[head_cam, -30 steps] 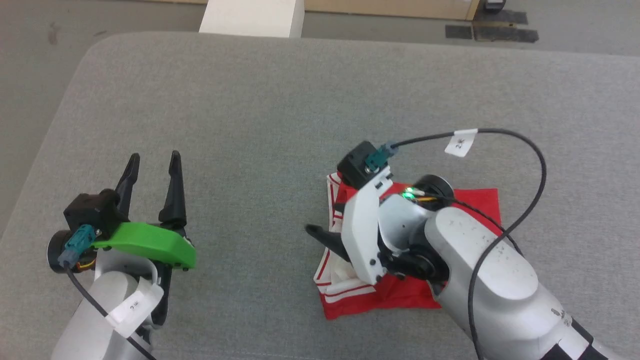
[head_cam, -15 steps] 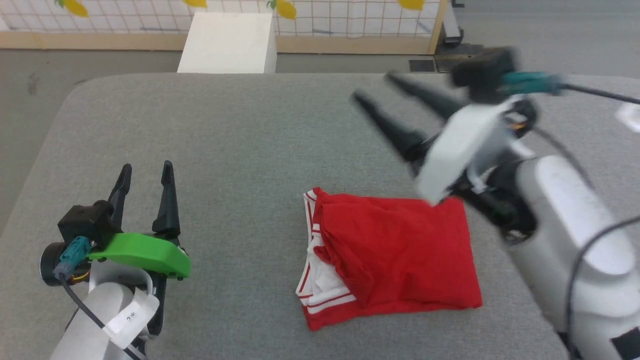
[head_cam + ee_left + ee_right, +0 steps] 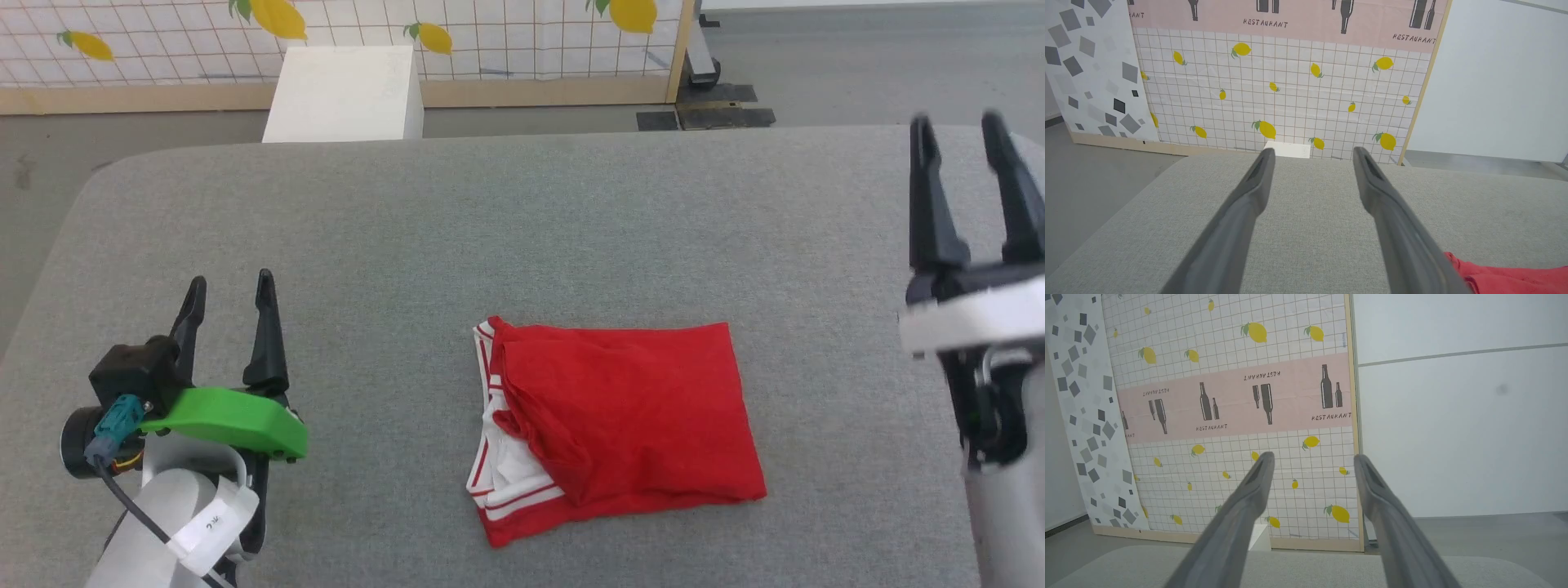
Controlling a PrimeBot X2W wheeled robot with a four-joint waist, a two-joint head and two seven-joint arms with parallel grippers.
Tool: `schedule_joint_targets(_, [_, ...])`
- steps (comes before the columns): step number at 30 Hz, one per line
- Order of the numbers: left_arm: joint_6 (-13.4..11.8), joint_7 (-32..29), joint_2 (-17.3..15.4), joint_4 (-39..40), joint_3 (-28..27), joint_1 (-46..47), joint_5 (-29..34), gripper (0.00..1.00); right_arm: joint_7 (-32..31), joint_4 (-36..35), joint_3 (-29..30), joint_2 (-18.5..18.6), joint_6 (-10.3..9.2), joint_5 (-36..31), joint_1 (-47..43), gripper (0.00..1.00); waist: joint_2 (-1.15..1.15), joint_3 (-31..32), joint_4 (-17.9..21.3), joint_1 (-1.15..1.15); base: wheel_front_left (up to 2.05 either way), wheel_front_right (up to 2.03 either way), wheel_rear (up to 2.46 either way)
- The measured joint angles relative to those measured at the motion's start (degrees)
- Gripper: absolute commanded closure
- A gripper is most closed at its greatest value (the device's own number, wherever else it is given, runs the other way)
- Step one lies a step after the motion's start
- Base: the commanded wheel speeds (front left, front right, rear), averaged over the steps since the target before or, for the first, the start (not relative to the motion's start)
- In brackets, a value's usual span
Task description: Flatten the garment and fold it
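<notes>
1. Placement: the garment [image 3: 629, 416] lay on the grey padded table [image 3: 490, 212], a little right of centre and toward the near edge. It was doubled into a rough red rectangle, and one corner of it also showed in the left wrist view.
2. Its left edge was untidy. A white sleeve [image 3: 510, 469] and striped trim [image 3: 483, 367] poked out from under the red top layer, which was puckered there.
3. The left gripper [image 3: 229, 279] hung over the near left of the table, well apart from the garment, with its fingers spread wide and holding nothing.
4. The right gripper [image 3: 957, 122] stood high at the right edge, clear of the cloth, its fingers likewise wide apart and empty.
5. Judged from this, the fold looked nearly or wholly done, with only tidying left.
6. One risk was that a further pinch at the bunched left edge would catch just the top layer, dragging it back and undoing the fold.
7. Another was that a fingertip lowered onto the loose sleeve and swept sideways would push the whole bundle across the table rather than smooth it, since nothing pinned the other side.
</notes>
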State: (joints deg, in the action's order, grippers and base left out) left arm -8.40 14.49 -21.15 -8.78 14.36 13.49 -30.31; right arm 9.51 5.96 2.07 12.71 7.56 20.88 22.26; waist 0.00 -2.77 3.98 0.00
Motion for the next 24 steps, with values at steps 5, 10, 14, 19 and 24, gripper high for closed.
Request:
schedule_joint_targets(5, [0.00, 0.08, 0.59, -0.30, -0.71, 0.00, -0.02, 0.00, 2.18, 0.14, 3.38, -2.81, 0.00, -2.80, -7.11, 0.00, 0.00, 0.24, -0.67, 0.00, 0.00, 0.00, 0.00])
schedule_joint_targets(10, [-0.01, 0.24, 1.40, -0.71, -1.30, -0.57, -0.12, 0.00, 2.70, 0.51, 4.37, -5.22, 0.01, -4.06, -12.30, 0.00, 0.00, 0.77, -1.28, 0.00, 0.00, 0.00, 0.00])
schedule_joint_targets(14, [0.26, 0.23, 1.59, -2.07, -0.96, -1.43, -0.47, 0.00, 2.78, 1.35, 4.01, -6.23, 0.01, -5.04, -15.10, 0.00, 0.00, 0.99, -1.67, 0.00, 0.00, 0.00, 0.00])
schedule_joint_targets(19, [1.33, -0.58, 1.54, -3.64, -0.08, -1.56, -0.56, 0.00, 1.98, 2.41, 3.14, -6.47, 0.01, -6.57, -16.66, 0.00, 0.00, 0.56, -1.88, 0.00, 0.00, 0.00, 0.00])
schedule_joint_targets(24, [1.85, -0.80, 1.37, -4.22, 0.18, -1.68, -1.03, 0.00, 0.43, 3.36, 2.80, -6.36, 0.01, -7.12, -17.11, 0.00, 0.00, 0.42, -2.00, 0.00, 0.00, 0.00, 0.00])
